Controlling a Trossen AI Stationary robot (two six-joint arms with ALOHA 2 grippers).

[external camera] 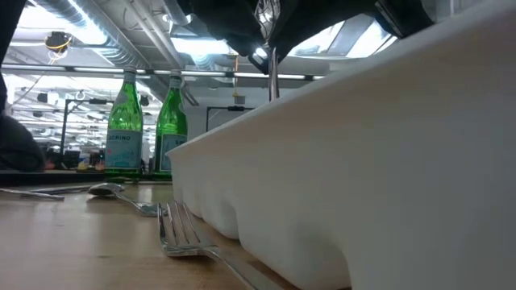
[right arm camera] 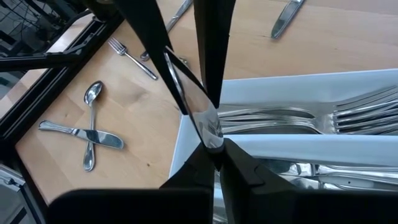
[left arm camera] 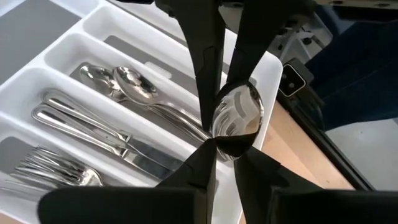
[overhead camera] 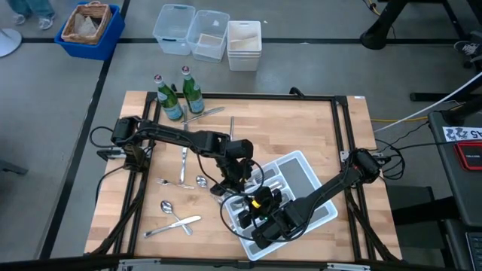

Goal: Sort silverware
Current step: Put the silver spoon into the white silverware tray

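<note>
Left gripper: I have it over the tray's end nearest the loose pieces, fingers closed in on the bowl of a spoon, which sits between them.
Right gripper: I see it above the tray's near edge, fingers pinched on the same spoon, which hangs handle-down over the compartments.
Tray: white, divided, lying skewed on the table's right half.
Tray contents: from the left wrist I count spoons, knives and forks, each kind in its own slot.
Loose pieces: a spoon crossed over a knife near the table's front left; a fork and more small pieces mid-table; a knife and one further piece, kind unclear, by the bottles.
Bottles: two green ones upright at the back left of the table.
</note>
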